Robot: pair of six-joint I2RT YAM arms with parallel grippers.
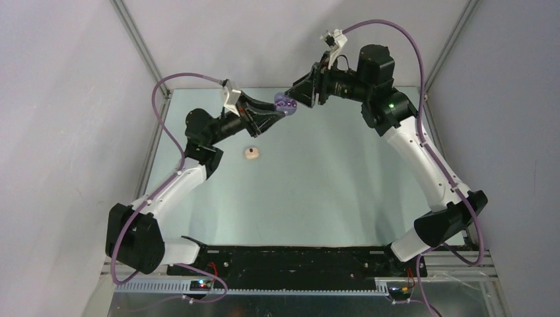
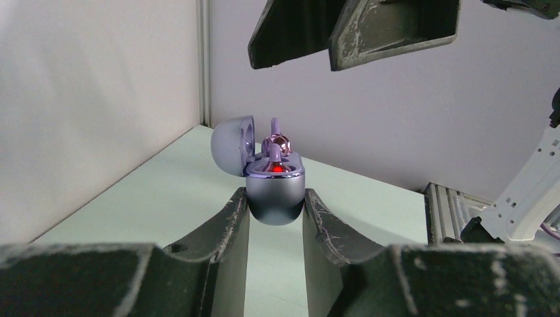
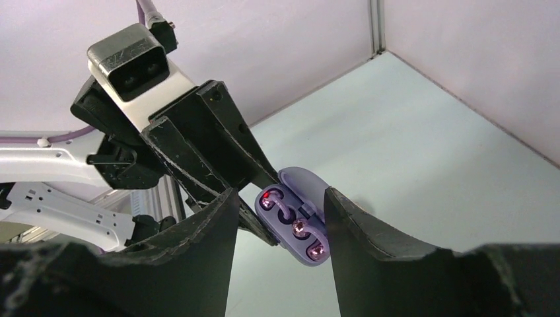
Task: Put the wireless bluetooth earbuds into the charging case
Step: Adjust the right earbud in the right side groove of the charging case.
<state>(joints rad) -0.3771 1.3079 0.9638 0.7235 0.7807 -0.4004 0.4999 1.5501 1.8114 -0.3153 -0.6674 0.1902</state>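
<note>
Nearest the arm bases, a small cream-white rounded object lies alone on the pale green tabletop. It is on the base side of the left hand and well apart from it. Whether it is a case or an earbud I cannot tell.

Farther out, the left hand is pressed tight on the rounded bottom of a lilac pebble-shaped plastic charging case. It holds the case upright in the air, with the hinged lid swung open to one side. Glossy purple earbuds sit in the case's top, and two stems stand above the rim.

Beyond, the right hand is spread and empty, its fingertips just above the case and straddling it without touching.
</note>
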